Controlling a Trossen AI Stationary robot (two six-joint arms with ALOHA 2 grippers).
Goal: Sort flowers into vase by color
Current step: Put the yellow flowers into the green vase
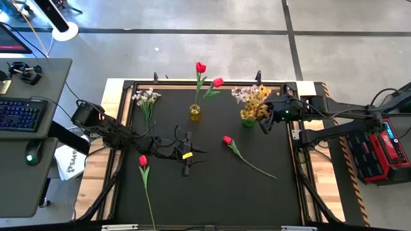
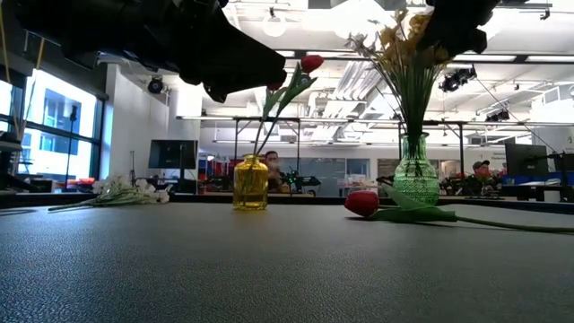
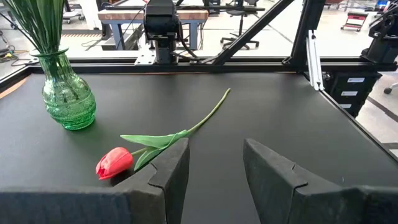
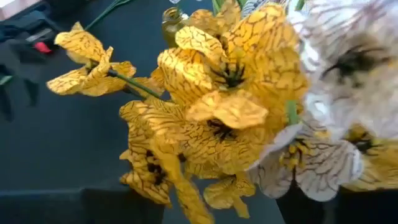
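Note:
A yellow vase (image 1: 194,113) holds two red tulips (image 1: 201,67). In the green vase (image 1: 248,121) stand yellow and white blossom sprays (image 1: 253,97). One red tulip (image 1: 227,140) lies mid-table and another (image 1: 142,160) lies at the near left. White sprays (image 1: 146,97) lie at the far left. My left gripper (image 3: 214,168) hovers open, level, just left of the mid-table tulip (image 3: 115,163). My right gripper (image 1: 264,125) is open, slanting down right beside the green vase's blossoms (image 4: 217,106), which fill its wrist view. My right gripper's fingers stand apart on either side of the yellow blossoms (image 4: 186,155). The blossoms hide the fingertips, so I cannot tell whether they touch a flower or a stem.
The table's raised black frame (image 3: 186,62) runs along its edges. A desk with a keyboard (image 1: 19,114) stands off the left side. Bare black tabletop lies at the near right (image 1: 257,199).

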